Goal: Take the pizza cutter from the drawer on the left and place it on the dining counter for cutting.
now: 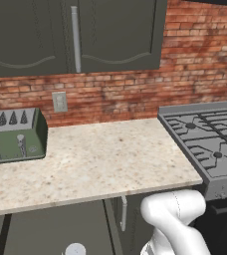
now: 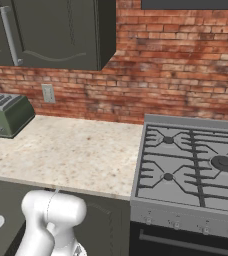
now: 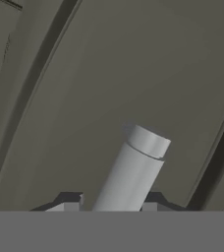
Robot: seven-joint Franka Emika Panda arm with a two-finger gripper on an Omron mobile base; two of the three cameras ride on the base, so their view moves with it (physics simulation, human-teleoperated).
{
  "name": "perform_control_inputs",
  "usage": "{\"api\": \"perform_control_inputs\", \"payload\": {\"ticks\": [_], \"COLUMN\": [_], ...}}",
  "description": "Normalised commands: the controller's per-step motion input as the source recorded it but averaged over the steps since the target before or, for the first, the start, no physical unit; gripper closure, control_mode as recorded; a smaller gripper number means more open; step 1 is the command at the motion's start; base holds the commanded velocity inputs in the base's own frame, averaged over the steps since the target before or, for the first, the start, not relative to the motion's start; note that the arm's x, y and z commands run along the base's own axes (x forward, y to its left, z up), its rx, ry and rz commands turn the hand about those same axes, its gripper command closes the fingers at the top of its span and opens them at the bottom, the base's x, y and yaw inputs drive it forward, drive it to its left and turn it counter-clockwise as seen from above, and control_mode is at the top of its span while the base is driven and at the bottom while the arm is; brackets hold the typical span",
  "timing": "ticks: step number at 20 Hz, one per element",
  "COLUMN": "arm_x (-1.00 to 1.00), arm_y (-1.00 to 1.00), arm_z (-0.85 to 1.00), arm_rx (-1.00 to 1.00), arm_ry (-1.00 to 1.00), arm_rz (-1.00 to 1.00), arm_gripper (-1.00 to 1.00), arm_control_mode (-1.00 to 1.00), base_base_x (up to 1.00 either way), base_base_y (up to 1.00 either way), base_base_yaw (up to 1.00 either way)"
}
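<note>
Worktop (image 1: 95,159): beige speckled stone across the middle of both base views, brick backsplash behind, dark wall cabinets (image 1: 110,35) along the top. This is not the dining counter.

Stove (image 2: 191,165): grey gas hob, right half of the right base view.

Toaster (image 1: 13,134): green, four slots, left edge of the left base view. No brand or lettering readable on it, nor anywhere else.

Arm: white elbow at the bottom of both base views, reaching down under the worktop edge.

Drawer (image 3: 133,74): the dark charcoal inside spans the hand view. The pizza cutter's silver bar handle (image 3: 131,172) runs diagonally from bottom centre, one end cap showing.

Gripper (image 3: 109,206): you see grey finger bases either side of the bar at the bottom edge; the tips are cut off. You cannot tell whether they are spread or closed on the bar.

Pizza cutter: inside the open drawer, its handle between the gripper's fingers.

Handling, as judgement: expect it light, rigid, with a thin handle and a free-spinning sharp wheel. Take it mid-handle, fingers across the shaft, away from the wheel. A thin handle may slip or roll in the grip.
</note>
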Motion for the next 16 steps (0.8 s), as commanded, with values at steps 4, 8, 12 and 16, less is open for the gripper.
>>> {"api": "perform_control_inputs", "payload": {"ticks": [4, 8, 12, 16], "arm_x": [-0.37, -0.64, -0.83, -0.88], "arm_y": [0.0, 0.0, 0.0, 0.0], "arm_z": [0.0, 0.0, 0.0, 0.2], "arm_rx": [0.0, 0.0, 0.0, 0.0], "arm_ry": [0.0, 0.0, 0.0, 0.0], "arm_rz": [0.0, 0.0, 0.0, -0.01], "arm_gripper": [-1.0, -1.0, -1.0, -1.0], "arm_control_mode": [-1.0, -1.0, -1.0, -1.0], "base_base_x": [0.0, 0.0, 0.0, 0.0], "base_base_y": [0.0, 0.0, 0.0, 0.0], "base_base_yaw": [0.0, 0.0, 0.0, 0.0]}}
